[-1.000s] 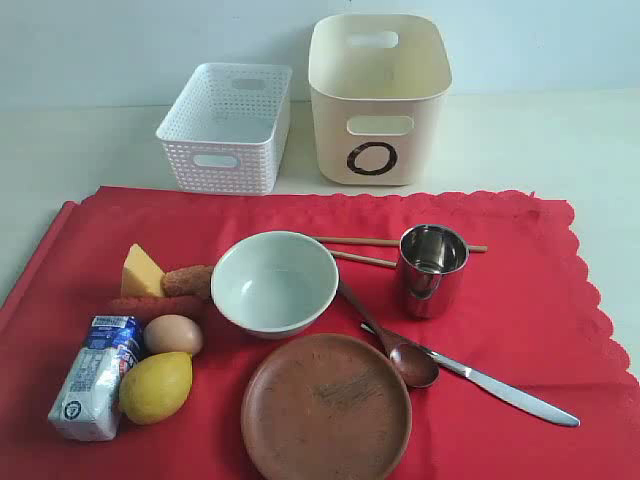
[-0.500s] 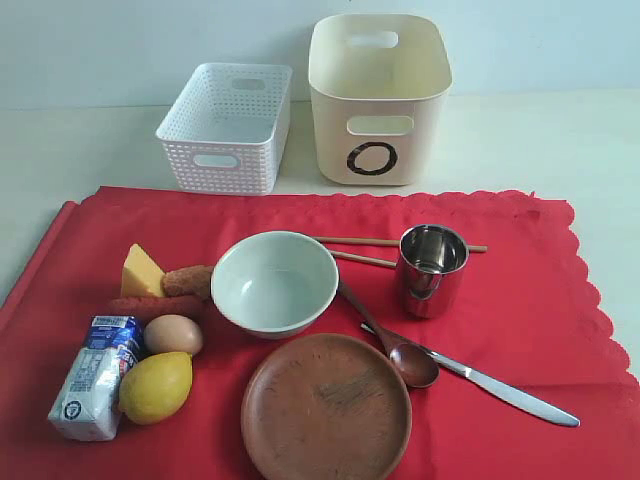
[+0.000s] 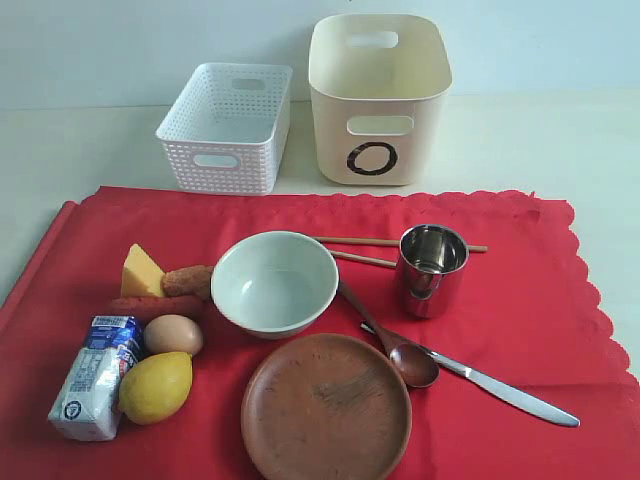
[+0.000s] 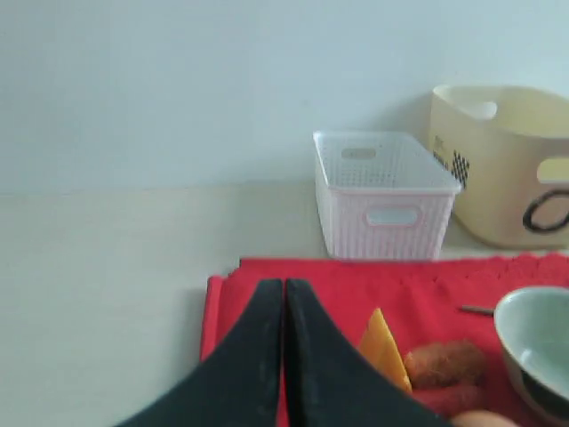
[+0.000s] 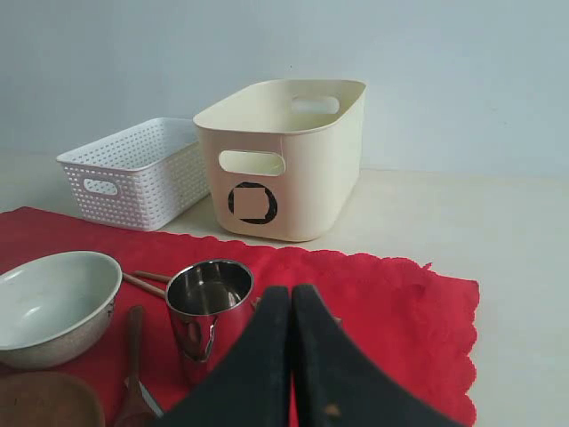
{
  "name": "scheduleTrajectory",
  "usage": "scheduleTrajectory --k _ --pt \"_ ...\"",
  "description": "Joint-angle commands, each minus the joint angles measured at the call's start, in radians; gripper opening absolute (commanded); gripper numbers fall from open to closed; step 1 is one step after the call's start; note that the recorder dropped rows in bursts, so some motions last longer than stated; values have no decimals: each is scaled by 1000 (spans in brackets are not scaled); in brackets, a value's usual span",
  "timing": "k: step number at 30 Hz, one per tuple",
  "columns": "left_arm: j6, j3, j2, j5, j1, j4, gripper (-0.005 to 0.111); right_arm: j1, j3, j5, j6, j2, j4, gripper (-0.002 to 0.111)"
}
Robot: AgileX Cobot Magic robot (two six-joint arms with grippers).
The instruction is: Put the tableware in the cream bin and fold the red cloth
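Note:
On the red cloth [image 3: 520,300] lie a pale bowl [image 3: 274,284], a brown wooden plate [image 3: 326,405], a steel cup [image 3: 432,268], two chopsticks [image 3: 362,242], a brown spoon [image 3: 392,345] and a silver knife [image 3: 510,393]. The cream bin [image 3: 378,98] stands behind the cloth with its "O" mark facing front. Neither arm shows in the exterior view. My left gripper [image 4: 284,286] is shut and empty above the cloth's [image 4: 302,271] corner. My right gripper [image 5: 292,292] is shut and empty, well back from the steel cup [image 5: 208,307].
A white lattice basket [image 3: 228,125] stands left of the cream bin. On the cloth's left part lie cheese [image 3: 141,270], sausages [image 3: 188,281], an egg [image 3: 172,334], a lemon [image 3: 156,387] and a milk carton [image 3: 95,378]. Pale table surrounds the cloth.

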Motion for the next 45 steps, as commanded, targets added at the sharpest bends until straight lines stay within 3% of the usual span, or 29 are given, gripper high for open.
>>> scheduleTrajectory --k 1,9,14,19,26,37,45 --pt "-35 0 -7 -266 3 -28 3 2 5 -10 -1 -4 0 0" --pt "-515 0 -7 -576 3 -44 3 2 5 -8 -1 -4 0 0" --pt "-550 0 -7 -832 3 -44 3 2 5 -8 -1 -4 0 0" --pt "-499 -90 72 -735 3 16 3 2 5 -8 -1 -4 0 0" --pt "-505 -195 371 -649 3 131 3 2 5 -8 -1 -4 0 0" --pt "-534 -302 942 -643 3 389 3 2 5 -8 -1 -4 0 0" --pt "-534 -348 1236 -646 3 394 3 2 5 -8 -1 -4 0 0"
